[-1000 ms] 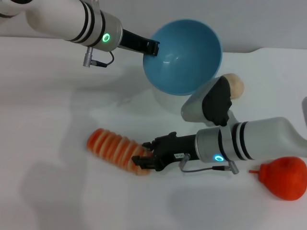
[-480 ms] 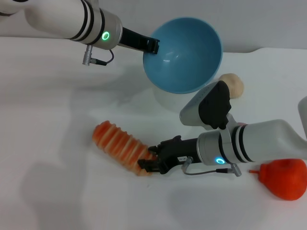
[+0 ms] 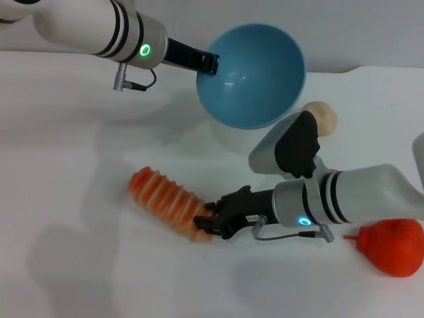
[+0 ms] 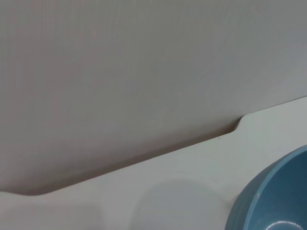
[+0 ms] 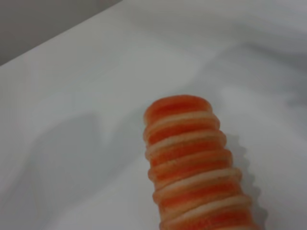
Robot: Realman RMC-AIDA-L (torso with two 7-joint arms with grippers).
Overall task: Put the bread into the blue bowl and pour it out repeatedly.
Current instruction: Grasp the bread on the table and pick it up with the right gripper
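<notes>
While the left pincer (image 3: 213,65) clamps the blue bowl (image 3: 255,76), the right pincer (image 3: 207,225) is closing on the bread (image 3: 167,203).

Even, bright, diffuse light falls from overhead on the white table (image 3: 66,165). Soft grey shadows of the arms spread toward 7 o'clock in the head view. A small specular highlight sits inside the blue bowl (image 3: 255,73). In the right wrist view the bread (image 5: 192,163) is slightly soft, with a faint shadow toward 3 o'clock.
</notes>
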